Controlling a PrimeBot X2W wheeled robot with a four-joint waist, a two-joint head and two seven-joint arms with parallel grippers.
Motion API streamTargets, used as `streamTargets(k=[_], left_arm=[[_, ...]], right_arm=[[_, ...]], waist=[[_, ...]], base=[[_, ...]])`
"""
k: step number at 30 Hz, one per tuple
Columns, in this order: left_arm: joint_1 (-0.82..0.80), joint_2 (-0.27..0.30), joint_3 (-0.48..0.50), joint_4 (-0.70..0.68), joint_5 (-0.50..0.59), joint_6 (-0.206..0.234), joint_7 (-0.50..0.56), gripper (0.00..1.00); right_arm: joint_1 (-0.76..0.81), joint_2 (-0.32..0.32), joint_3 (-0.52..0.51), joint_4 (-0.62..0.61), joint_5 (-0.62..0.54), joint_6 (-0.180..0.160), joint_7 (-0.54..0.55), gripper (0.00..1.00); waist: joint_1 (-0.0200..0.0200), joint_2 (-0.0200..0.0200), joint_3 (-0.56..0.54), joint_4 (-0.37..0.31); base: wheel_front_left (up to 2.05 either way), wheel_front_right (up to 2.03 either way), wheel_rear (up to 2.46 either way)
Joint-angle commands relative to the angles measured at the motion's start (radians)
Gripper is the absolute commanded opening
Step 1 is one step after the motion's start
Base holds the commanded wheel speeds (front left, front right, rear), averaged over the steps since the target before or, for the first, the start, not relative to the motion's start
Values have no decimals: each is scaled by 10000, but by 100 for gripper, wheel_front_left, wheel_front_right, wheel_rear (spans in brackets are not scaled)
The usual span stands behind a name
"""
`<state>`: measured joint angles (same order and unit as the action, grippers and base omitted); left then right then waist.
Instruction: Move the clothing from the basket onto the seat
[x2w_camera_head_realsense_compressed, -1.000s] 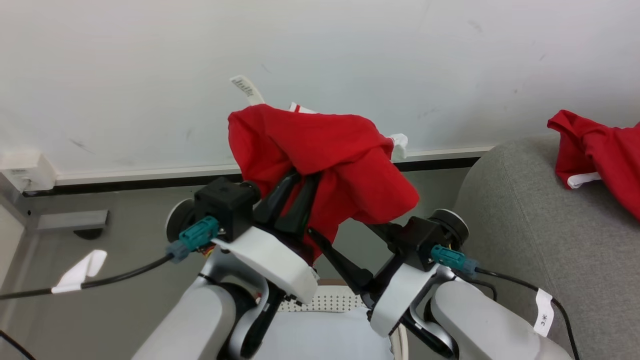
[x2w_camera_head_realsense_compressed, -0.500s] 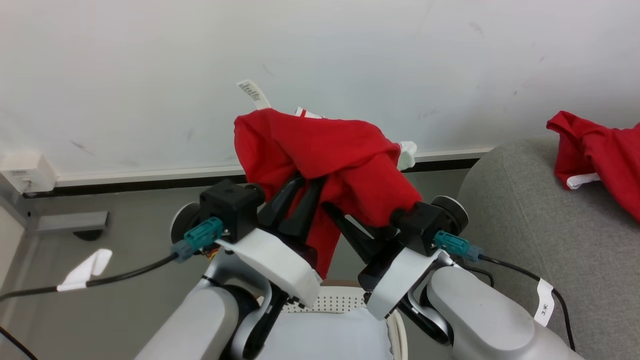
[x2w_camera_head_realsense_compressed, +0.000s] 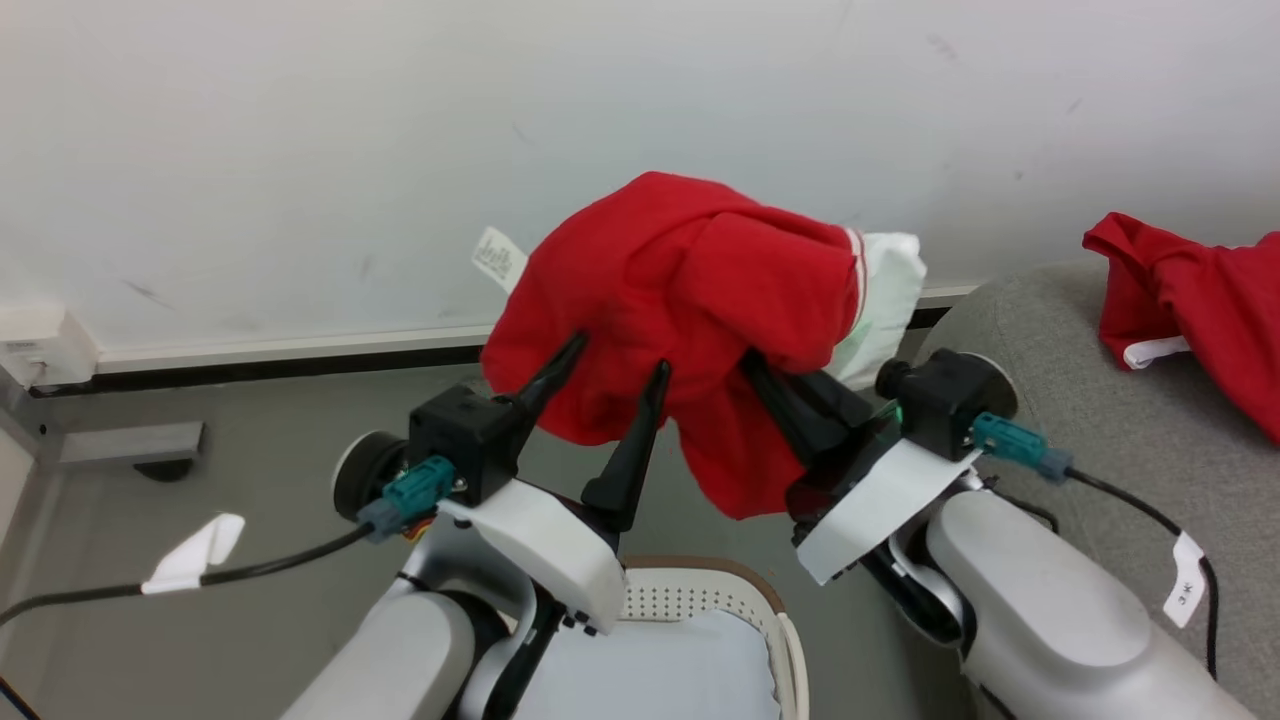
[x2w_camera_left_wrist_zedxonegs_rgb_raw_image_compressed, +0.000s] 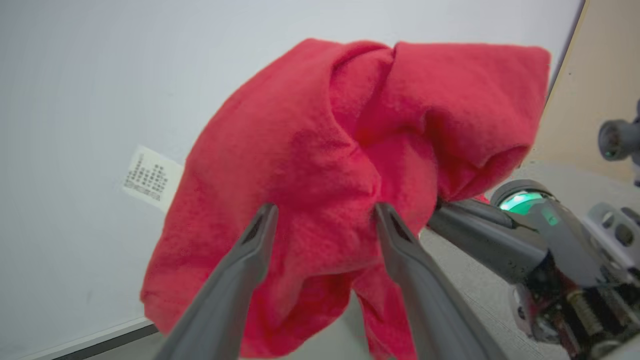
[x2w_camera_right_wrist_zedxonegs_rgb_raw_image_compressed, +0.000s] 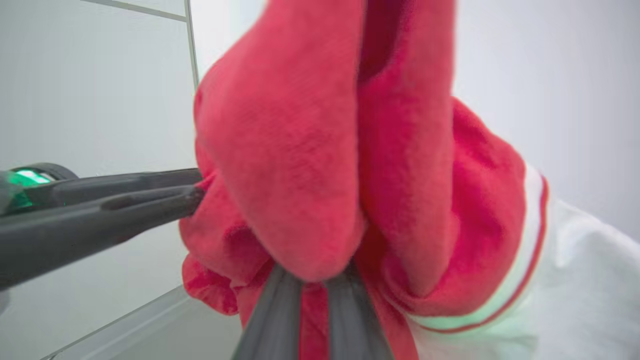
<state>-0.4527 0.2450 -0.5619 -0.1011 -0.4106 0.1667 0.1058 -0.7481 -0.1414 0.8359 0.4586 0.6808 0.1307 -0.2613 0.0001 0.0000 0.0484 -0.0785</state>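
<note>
R jaws clamp red clothing (x2w_camera_head_realsense_compressed: 680, 270) aloft; L jaws apart beneath it.

The bright red soft fabric garment (x2w_camera_right_wrist_zedxonegs_rgb_raw_image_compressed: 300, 150) is seen pinched between the two dark grey fingers (x2w_camera_right_wrist_zedxonegs_rgb_raw_image_compressed: 272, 320) of the right gripper (x2w_camera_right_wrist_zedxonegs_rgb_raw_image_compressed: 315, 277), which are pressed close together on a fold. The cloth is bunched high above the fingertips. To their right, a white band (x2w_camera_right_wrist_zedxonegs_rgb_raw_image_compressed: 527, 240) edged with a thin red stripe is draped. From the left, the left gripper (x2w_camera_right_wrist_zedxonegs_rgb_raw_image_compressed: 196, 189) is laid against the garment, tips touching fabric.
</note>
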Motion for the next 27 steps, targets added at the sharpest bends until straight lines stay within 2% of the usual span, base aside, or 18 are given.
streamTargets(k=[1, 6, 11, 24, 27], left_arm=[[141, 101, -78, 76, 121, -39, -28, 100], [312, 86, -255, 181, 145, -63, -110, 100], [347, 88, -268, 136, 111, -35, -202, 100], [48, -14, -560, 69, 186, -112, -129, 100], [-89, -101, -696, 105, 245, -178, -80, 100]], right_arm=[[131, -173, -274, -85, -97, 1, -59, 0], [235, -467, -829, -345, -267, 1, -52, 0], [360, -715, -1124, -555, -379, 1, -52, 0], [803, -1169, -1826, -944, -502, 1, -53, 0], [942, -1340, -2020, -1099, -440, 1, -39, 0]], waist=[[-1, 0, 23, -32], [-1, 0, 55, -292], [-1, 0, 156, -856], [-1, 0, 586, -3287], [-1, 0, 744, -3638]], base=[[0, 0, 0], [0, 0, 0], [0, 0, 0], [0, 0, 0], [0, 0, 0]])
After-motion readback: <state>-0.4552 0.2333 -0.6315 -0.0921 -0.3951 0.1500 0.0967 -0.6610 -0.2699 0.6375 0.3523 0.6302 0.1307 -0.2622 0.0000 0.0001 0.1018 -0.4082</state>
